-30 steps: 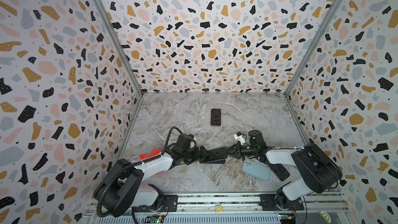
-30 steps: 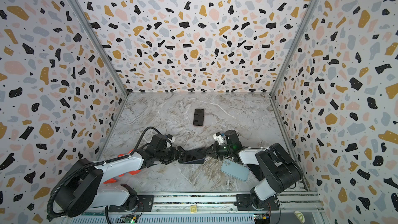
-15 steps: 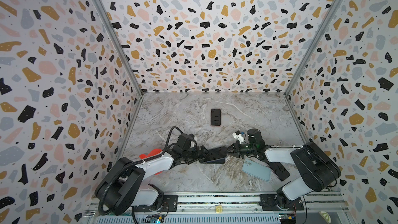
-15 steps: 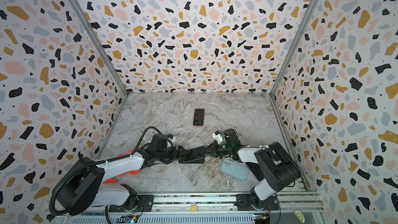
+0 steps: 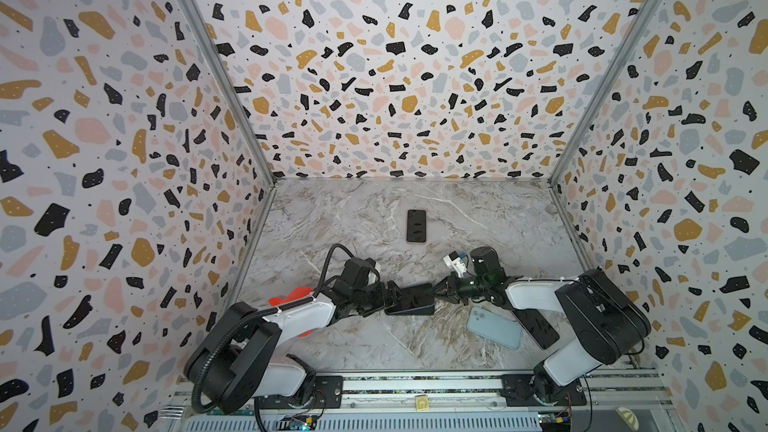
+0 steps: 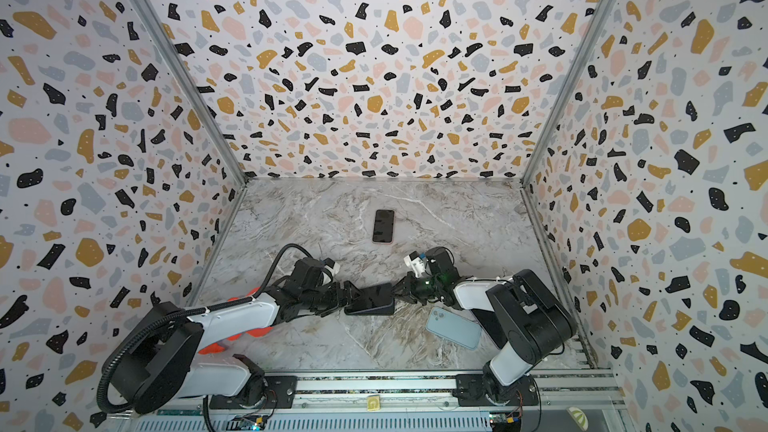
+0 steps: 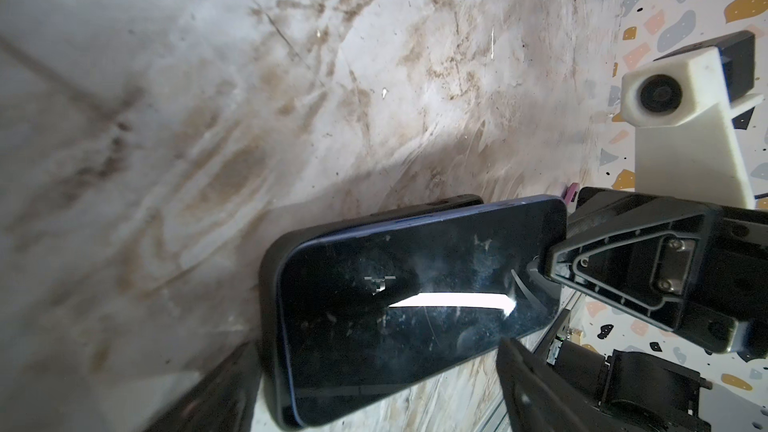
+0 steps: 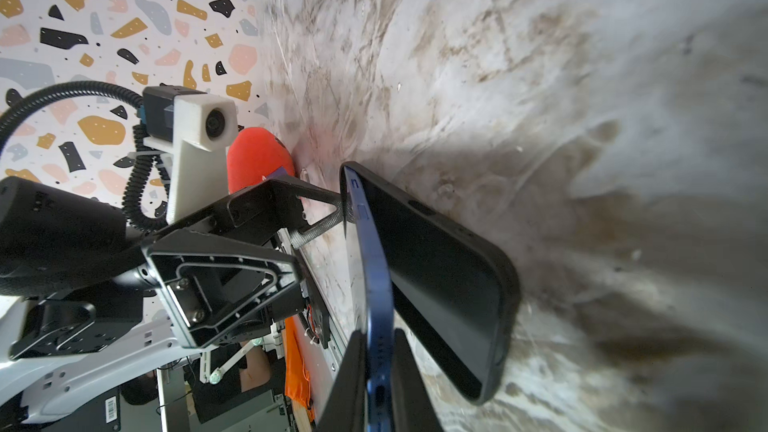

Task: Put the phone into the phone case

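Still, the right end effector [image 8: 376, 371] pinches the phone [image 7: 407, 305], left end effector [image 5: 388, 295] spread around the case [image 8: 449, 284].

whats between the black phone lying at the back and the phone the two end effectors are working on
Only bare marble tabletop. Both top views show nothing lying between the far phone and the blue phone, which is being fitted into the black case.

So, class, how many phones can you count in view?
4: black phone at the back, blue phone between the fingers, pale blue phone front right, dark phone beside it, half hidden, maybe a case.
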`<state>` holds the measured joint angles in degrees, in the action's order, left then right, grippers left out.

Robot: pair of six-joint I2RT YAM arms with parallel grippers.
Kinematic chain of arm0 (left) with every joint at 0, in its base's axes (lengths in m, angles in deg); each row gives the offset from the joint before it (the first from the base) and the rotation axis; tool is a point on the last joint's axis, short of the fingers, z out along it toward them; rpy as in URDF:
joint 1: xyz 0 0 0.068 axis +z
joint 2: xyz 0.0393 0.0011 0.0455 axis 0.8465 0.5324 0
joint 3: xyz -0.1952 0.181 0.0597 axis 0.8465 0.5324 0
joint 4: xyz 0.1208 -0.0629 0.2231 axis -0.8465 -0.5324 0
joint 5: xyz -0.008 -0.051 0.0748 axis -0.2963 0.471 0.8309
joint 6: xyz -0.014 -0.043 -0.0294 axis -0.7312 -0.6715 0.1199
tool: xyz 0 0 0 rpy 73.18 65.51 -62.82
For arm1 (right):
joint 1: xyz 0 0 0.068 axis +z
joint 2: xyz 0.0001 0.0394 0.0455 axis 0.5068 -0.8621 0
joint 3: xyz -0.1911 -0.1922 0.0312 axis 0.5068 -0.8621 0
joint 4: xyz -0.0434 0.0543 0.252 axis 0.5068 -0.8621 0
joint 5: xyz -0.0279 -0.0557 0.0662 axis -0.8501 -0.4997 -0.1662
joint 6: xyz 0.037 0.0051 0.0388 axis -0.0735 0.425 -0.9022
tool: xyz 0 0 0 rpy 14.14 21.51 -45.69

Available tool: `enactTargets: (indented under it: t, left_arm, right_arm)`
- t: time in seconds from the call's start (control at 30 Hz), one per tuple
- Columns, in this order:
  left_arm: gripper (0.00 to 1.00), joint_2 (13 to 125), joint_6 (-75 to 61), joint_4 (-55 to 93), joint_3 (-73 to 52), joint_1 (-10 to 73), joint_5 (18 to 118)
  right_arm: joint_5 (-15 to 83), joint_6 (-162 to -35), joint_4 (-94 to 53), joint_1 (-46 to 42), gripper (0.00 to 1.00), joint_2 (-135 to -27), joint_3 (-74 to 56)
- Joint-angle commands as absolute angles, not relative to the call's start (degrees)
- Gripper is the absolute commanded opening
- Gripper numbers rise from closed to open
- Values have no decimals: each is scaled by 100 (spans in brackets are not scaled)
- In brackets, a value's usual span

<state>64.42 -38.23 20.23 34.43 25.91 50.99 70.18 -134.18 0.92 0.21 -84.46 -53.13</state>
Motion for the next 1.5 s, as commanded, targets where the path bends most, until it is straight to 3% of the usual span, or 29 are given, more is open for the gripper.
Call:
enactTargets:
  t: [0.0,0.33,0.63,1.47]
  left_arm:
    - [89,6439,-3841,2080,3490,2610,5031]
    - [76,6220,-3257,630,3121,2619,5877]
    - [47,6280,-3193,642,3138,2619,6089]
    - [33,6591,-3646,1760,3227,2610,5867]
  right_arm:
    - [6533,-13094,-644,90,0,-8574,-5202]
    - [6232,-13100,-693,194,0,-8533,-5239]
    - [6213,-13239,-473,389,0,-8673,-5301]
    - [6258,-13250,-311,522,0,-9015,-5252]
